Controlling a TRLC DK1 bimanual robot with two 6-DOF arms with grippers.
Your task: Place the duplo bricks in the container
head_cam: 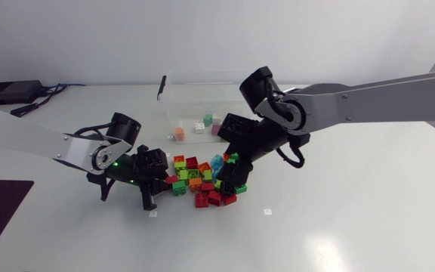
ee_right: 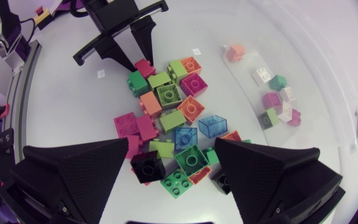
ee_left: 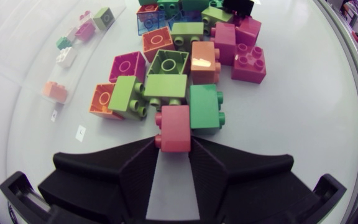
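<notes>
Left wrist view: the left gripper (ee_left: 176, 143) is clamped on a red brick (ee_left: 176, 124) at the near edge of the pile (ee_left: 168, 68), with a dark green brick (ee_left: 204, 107) touching its side. Best to lift straight up so the neighbour is not dragged, then carry the brick over the clear container (head_cam: 202, 79) beyond the pile. The right gripper (ee_right: 173, 155) hangs spread wide above a black brick (ee_right: 146, 167). Count: roughly twenty loose bricks, about seven in the one container, and two grippers.
</notes>
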